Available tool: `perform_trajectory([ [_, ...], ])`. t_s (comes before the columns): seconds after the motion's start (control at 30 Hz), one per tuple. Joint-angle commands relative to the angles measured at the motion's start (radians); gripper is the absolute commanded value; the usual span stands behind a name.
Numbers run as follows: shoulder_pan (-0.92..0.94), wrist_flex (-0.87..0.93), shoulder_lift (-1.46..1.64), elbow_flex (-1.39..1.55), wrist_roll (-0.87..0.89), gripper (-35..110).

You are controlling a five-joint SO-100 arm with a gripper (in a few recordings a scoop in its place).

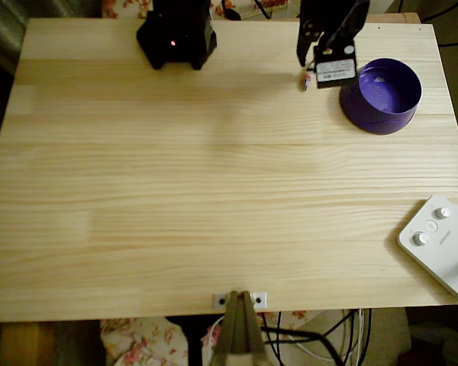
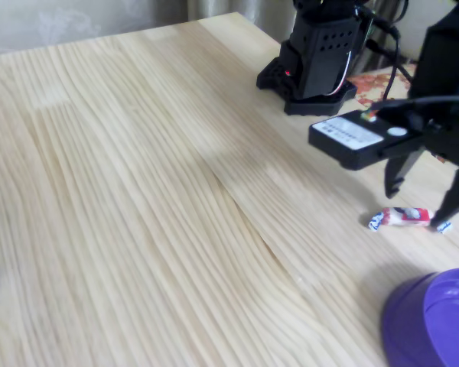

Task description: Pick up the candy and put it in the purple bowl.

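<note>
— Near the far right edge of the tabletop (image 1: 214, 191), what is the black gripper (image 2: 422, 191) doing?
— It hangs with fingers spread, straddling the candy (image 2: 400, 218), which lies flat on the wood.
— And the purple bowl (image 1: 382, 114)?
— Just to the right of the candy in the overhead view, upright, near a white device (image 1: 443, 248) at the right edge

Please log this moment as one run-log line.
phase: reach | claw: open, straddling candy | candy: on table | purple bowl: empty
</note>
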Motion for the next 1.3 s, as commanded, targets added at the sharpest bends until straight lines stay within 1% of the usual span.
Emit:
perform_trajectory([
  [0.0,-0.002,0.006,0.006,-0.098,1.003,23],
  [0.13,-0.002,-0.008,-0.026,-0.11,1.026,20],
  [0.4,-0.02,-0.164,-0.035,0.021,1.048,20],
  [0.57,-0.018,-0.183,-0.015,0.077,1.051,20],
  [0.63,-0.017,-0.133,0.026,0.084,1.051,20],
  [0.7,0.0,-0.029,0.063,0.038,1.005,20],
  [0.83,0.037,0.199,0.078,-0.155,0.896,20],
  [0.93,0.049,0.388,0.023,-0.371,0.821,20],
  [1.03,0.051,0.523,-0.028,-0.545,0.77,20],
  [1.13,0.015,0.548,-0.012,-0.545,0.825,20],
  [1.27,-0.072,0.402,0.091,-0.324,1.023,19],
])
